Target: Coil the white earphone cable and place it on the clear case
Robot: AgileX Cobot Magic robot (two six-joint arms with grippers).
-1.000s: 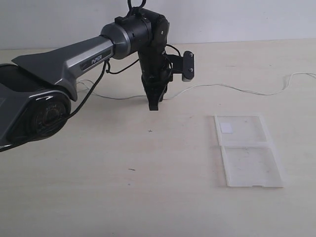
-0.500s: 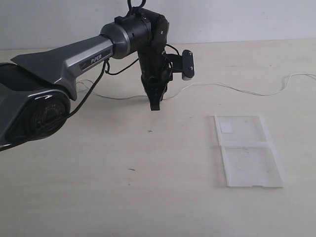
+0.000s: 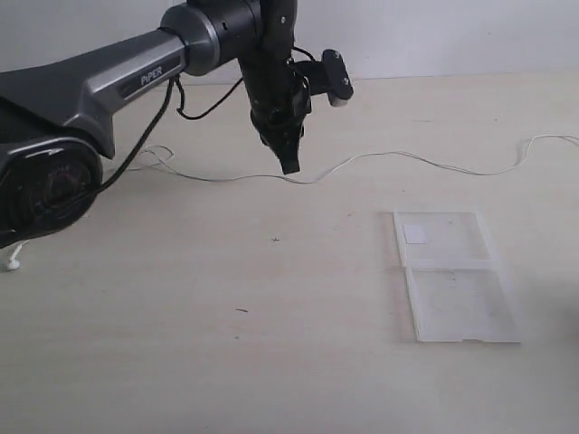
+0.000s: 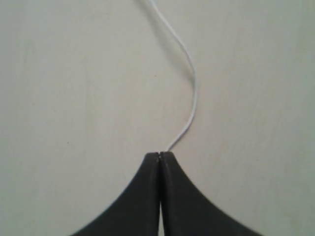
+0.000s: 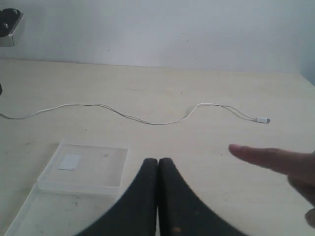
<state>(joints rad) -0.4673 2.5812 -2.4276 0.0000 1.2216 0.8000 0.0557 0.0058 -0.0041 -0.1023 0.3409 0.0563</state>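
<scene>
The white earphone cable (image 3: 425, 163) lies in a long thin line across the far part of the table, with loose loops (image 3: 154, 155) at the left. My left gripper (image 3: 290, 168) points down at the middle of the cable and is shut on nothing. In the left wrist view the white earphone cable (image 4: 192, 98) lies on the table beyond the closed tips of the left gripper (image 4: 160, 155). The clear case (image 3: 452, 276) lies open and flat at the right, its white sticker (image 3: 415, 233) on the far half. My right gripper (image 5: 158, 161) is shut on nothing, high over the table.
A person's finger (image 5: 268, 158) reaches over the table beside the right gripper. The cable's plug end (image 5: 264, 119) lies past it. A small white piece (image 3: 13, 263) lies at the left edge under the left arm (image 3: 109, 81).
The left gripper has risen and moved toward the back with nothing in its tips. The cable's middle still lies on the table.
</scene>
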